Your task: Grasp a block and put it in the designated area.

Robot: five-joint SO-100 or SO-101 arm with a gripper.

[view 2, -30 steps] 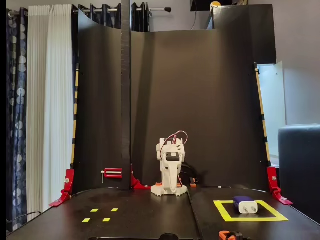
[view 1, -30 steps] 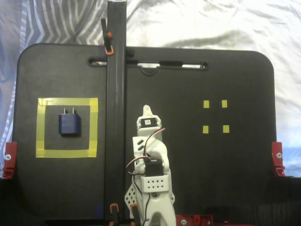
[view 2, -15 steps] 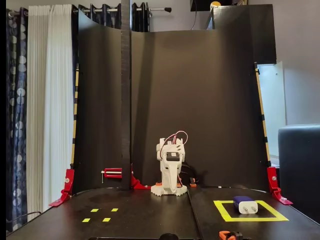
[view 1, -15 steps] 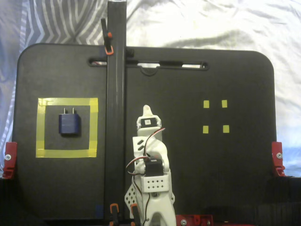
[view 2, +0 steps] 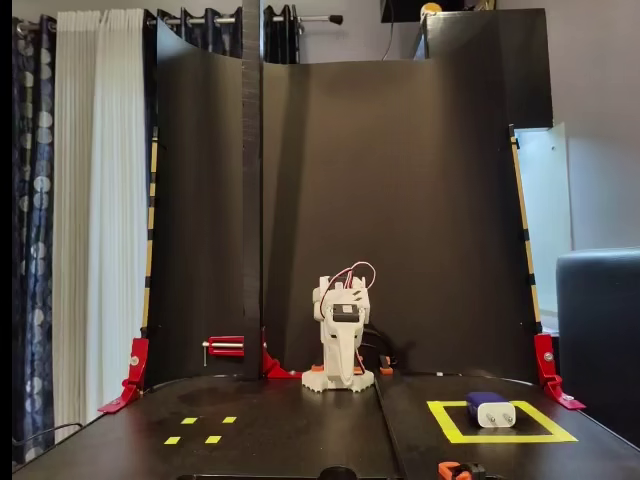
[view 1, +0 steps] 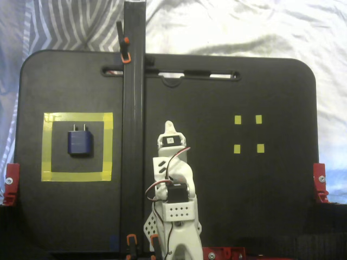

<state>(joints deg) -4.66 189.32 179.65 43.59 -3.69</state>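
Note:
The dark blue block (view 1: pixel 80 143) lies inside the yellow-taped designated area (view 1: pixel 49 146) on the left of the board in the view from above, its two silver prongs pointing toward the far edge. From the front, the block (view 2: pixel 489 408) rests within the designated area (view 2: pixel 540 437) at the lower right. The white arm is folded up at the board's centre. Its gripper (view 1: pixel 170 128) (view 2: pixel 339 378) is shut, holds nothing, and stands well apart from the block.
Four tiny yellow square markers (view 1: pixel 248 134) (view 2: pixel 201 429) sit on the other side of the board. A tall black post (view 1: pixel 133 124) runs past the arm. Red clamps (view 1: pixel 10 183) (view 1: pixel 320 181) grip the board's sides, and black panels (view 2: pixel 400 200) rise behind the arm.

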